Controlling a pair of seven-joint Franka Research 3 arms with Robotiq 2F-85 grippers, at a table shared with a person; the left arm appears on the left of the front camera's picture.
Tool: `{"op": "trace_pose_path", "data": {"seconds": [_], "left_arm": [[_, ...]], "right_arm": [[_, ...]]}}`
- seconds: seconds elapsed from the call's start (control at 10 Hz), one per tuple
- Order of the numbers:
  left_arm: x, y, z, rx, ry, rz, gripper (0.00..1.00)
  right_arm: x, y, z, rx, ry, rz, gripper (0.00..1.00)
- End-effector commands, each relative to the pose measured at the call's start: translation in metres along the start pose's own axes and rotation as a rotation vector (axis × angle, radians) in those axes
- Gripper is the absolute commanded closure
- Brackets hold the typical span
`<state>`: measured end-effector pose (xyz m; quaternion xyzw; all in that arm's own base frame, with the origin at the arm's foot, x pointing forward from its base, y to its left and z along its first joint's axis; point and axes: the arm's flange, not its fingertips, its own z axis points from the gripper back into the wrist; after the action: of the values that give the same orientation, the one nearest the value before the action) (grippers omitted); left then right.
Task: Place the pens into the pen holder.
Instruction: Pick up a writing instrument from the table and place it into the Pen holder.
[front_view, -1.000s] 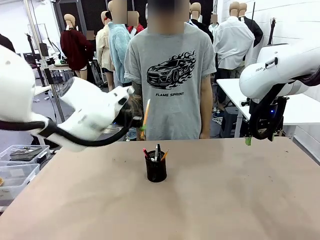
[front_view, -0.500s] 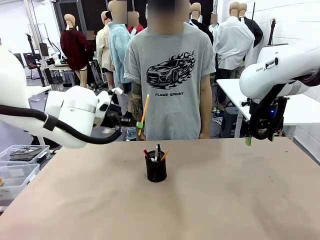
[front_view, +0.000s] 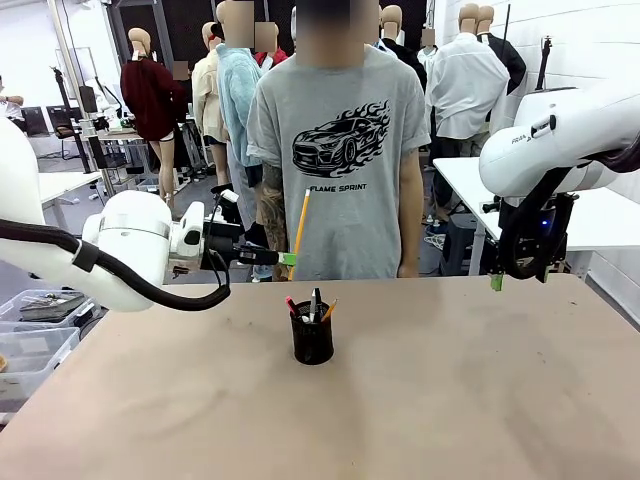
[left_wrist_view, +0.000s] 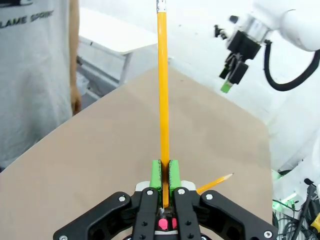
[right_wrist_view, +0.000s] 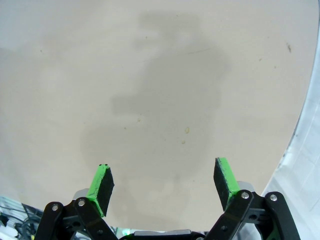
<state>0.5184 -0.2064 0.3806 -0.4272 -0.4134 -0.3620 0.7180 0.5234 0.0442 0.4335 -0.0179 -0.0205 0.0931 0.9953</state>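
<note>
— Where was the last pencil when you checked?

— Clamped between the left gripper's pads, standing nearly upright in the air, above and a little left of the pen holder. The holder stood mid-table with three pens already poking out of it.

— And the right gripper?

— Spread wide, holding nothing, parked over bare table at the right side.

— How did you judge the drop?

— I reckoned I should centre the lower tip over the cup's mouth, keep the pencil vertical, lower it past the rim clear of the other pens, and only then release.
</note>
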Motion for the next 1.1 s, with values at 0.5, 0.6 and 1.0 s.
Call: {"op": "trace_pose_path", "data": {"seconds": [0.5, 0.6, 1.0], "left_arm": [[-0.013, -0.004, -0.006, -0.046, -0.055, -0.056, 1.0], [-0.017, -0.008, -0.004, -0.052, -0.099, -0.067, 1.0], [-0.038, -0.014, -0.01, -0.129, -0.152, -0.121, 1.0]], "right_arm": [[0.0, 0.0, 0.0, -0.001, 0.005, 0.0, 0.0], [0.0, 0.0, 0.0, -0.001, 0.005, 0.0, 0.0], [0.0, 0.0, 0.0, -0.001, 0.005, 0.0, 0.0]]}}
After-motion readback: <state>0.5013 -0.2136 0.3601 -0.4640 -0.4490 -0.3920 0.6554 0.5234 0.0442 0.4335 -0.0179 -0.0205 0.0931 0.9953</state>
